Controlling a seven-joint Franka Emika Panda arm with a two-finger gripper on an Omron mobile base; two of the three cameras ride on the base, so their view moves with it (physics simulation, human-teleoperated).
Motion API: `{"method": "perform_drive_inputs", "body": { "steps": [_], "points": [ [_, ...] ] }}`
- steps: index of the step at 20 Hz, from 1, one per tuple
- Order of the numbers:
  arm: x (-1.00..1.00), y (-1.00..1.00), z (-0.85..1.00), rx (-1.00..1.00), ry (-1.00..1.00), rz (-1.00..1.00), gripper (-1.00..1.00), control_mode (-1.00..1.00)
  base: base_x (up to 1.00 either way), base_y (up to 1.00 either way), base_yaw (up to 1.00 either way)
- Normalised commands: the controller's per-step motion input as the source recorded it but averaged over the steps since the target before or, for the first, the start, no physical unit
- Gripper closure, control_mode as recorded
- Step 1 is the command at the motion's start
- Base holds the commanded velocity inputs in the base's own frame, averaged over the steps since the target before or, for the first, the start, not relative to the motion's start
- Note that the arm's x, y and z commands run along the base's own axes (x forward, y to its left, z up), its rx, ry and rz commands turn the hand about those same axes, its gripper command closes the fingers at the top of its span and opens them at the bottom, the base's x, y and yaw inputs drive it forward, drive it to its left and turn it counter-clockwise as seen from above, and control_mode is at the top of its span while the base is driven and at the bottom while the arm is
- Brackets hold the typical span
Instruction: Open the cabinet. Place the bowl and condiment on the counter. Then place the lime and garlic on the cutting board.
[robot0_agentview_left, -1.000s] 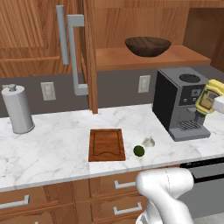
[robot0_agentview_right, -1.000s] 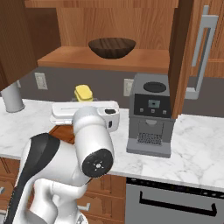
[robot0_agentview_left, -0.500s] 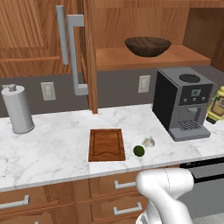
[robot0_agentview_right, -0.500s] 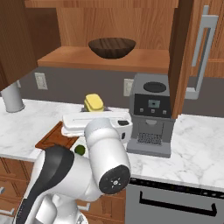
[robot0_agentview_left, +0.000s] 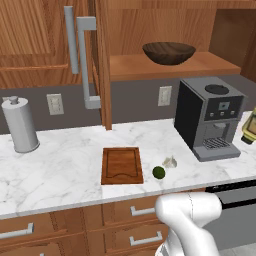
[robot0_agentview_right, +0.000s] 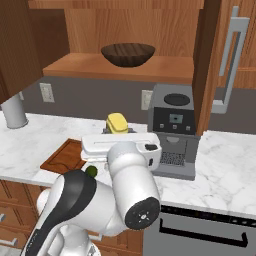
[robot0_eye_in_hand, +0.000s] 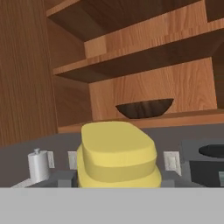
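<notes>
The pincer (robot0_eye_in_hand: 117, 186) grips the condiment (robot0_eye_in_hand: 117, 153) above the bench (robot0_agentview_left: 65, 170), near the coffee machine (robot0_agentview_left: 210, 117); setting it down comes next, then the bowl (robot0_agentview_left: 168, 52).

This was a home kitchen. A long white marble counter (robot0_agentview_left: 65, 165) ran beneath a reddish-brown wood wall cabinet (robot0_agentview_left: 30, 45) with tall grey bar handles, its shelf holding a dark wooden bowl (robot0_agentview_left: 168, 52). Low drawers (robot0_agentview_left: 145, 210) with short handles sat under the worktop. A black coffee machine (robot0_agentview_left: 210, 117), a cutting board (robot0_agentview_left: 121, 165), wall outlets (robot0_agentview_left: 54, 104) on the grey backsplash and an oven front (robot0_agentview_right: 200, 232) completed the domestic setting.
</notes>
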Motion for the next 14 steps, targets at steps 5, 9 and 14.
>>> {"method": "perform_drive_inputs", "body": {
  "steps": [5,9,14],
  "points": [
    [0.00,-0.26,-0.09,-0.01,0.00,-0.06,1.00,-1.00,0.00,0.00,0.00],
    [-0.01,-0.29,-0.15,-0.03,-0.01,-0.06,1.00,-1.00,0.00,0.00,0.00],
    [-0.05,-0.28,-0.21,-0.06,-0.01,-0.05,1.00,-1.00,0.00,0.00,0.00]
  ]
}}
